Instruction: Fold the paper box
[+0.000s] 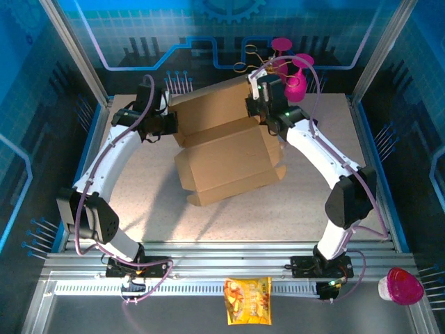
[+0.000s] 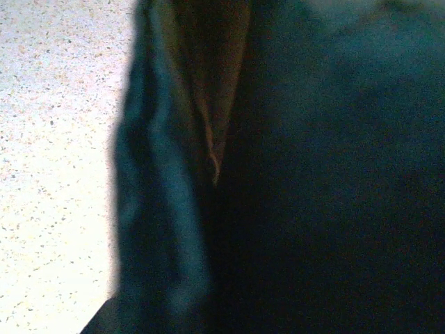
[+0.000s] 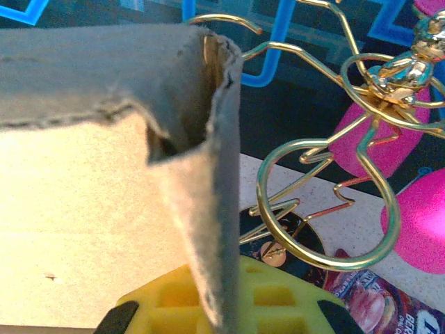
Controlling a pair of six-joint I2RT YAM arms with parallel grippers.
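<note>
We see the paper box (image 1: 226, 156) just above centre in the top view, its back flap raised. Our left gripper (image 1: 174, 124) is pinched tight on the flap's left edge. Our right gripper (image 1: 254, 106) is clamped on its upper-right corner, yellow pad (image 3: 278, 306) against the cardboard.

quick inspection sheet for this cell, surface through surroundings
surface: table, light and speckled
job's things: cardboard box, partly folded, mid-table
clutter: wire rack with pink cups at the far edge; snack packet and pink-lidded tub on the near rail
grippers: left gripper shut at the box's left edge; right gripper shut on its far right flap
cables: lilac cables run along both arms
surroundings: blue printed walls, metal frame
</note>
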